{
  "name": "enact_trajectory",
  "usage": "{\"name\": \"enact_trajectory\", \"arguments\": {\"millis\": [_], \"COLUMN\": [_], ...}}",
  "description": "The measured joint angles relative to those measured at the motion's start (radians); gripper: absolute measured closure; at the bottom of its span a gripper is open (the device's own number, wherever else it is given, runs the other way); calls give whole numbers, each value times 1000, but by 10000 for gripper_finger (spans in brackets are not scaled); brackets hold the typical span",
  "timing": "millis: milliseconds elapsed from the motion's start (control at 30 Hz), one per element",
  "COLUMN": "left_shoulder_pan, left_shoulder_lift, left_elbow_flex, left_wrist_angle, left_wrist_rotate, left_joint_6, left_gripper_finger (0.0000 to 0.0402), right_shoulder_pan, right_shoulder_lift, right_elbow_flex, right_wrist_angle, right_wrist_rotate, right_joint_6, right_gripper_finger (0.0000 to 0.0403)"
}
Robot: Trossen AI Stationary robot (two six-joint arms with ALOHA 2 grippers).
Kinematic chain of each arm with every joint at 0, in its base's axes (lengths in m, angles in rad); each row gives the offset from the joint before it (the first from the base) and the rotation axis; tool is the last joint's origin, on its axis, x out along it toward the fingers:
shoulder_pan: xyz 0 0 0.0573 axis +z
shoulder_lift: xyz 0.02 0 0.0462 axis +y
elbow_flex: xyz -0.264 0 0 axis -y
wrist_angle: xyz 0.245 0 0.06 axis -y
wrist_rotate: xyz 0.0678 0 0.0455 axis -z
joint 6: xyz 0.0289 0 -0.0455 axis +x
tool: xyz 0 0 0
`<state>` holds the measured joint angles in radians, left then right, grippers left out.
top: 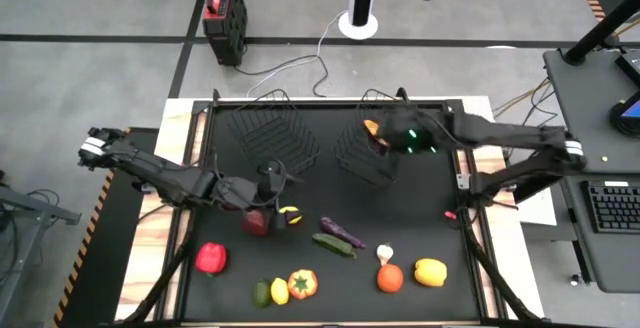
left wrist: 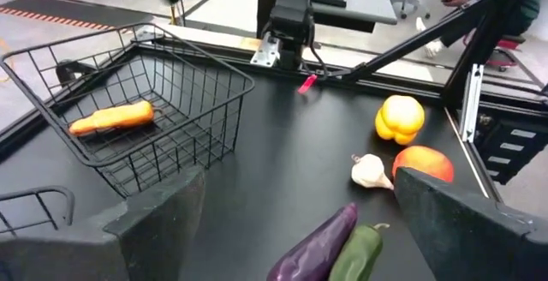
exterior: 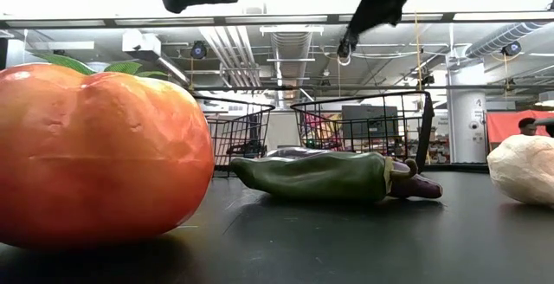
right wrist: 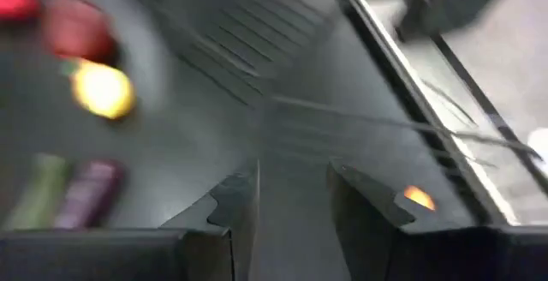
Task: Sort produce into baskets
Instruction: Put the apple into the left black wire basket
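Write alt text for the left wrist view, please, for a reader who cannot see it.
An orange carrot lies inside a black wire basket on a dark table. Beside the basket lie a purple eggplant, a green vegetable, a garlic bulb, a yellow pepper and a red-orange fruit. The left hand is open in front.

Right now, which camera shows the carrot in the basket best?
The left wrist view: the carrot lies whole on the basket floor. The high view shows an orange bit by the right gripper; the right wrist, a blur; the low, nothing.
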<state>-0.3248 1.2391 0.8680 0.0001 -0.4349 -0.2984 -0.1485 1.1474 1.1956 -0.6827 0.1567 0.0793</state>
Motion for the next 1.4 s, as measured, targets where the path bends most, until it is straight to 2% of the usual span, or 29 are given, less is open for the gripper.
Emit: {"name": "enact_trajectory", "arguments": {"millis": [200, 367, 500, 633, 967, 1133, 1400], "left_shoulder_pan": [0, -2, -14, -41, -159, -202, -259], "left_shoulder_lift": [43, 48, 48, 87, 313, 378, 371], "left_elbow_flex": [0, 1, 27, 116, 449, 510, 511], "left_wrist_angle": [26, -17, -108, -271, -945, -1067, -1173], "left_wrist_rotate": [15, 84, 125, 133, 133, 131, 131], "left_joint_6": [-33, -85, -144, -178, -245, -264, -291], "left_gripper_finger": [39, 39, 39, 39, 39, 39, 39], "right_shoulder_pan": [203, 327, 399, 452, 474, 474, 474], "right_shoulder_lift": [-140, -185, -175, -148, -71, -58, -73], "right_elbow_flex": [-170, -268, -297, -322, -340, -340, -340], "right_wrist_angle": [250, 380, 406, 434, 503, 511, 515], "right_wrist_rotate": [0, 0, 0, 1, 3, 2, 2], "right_joint_6": [70, 94, 123, 133, 130, 130, 130], "right_gripper_finger": [273, 275, 270, 264, 261, 261, 261]}}
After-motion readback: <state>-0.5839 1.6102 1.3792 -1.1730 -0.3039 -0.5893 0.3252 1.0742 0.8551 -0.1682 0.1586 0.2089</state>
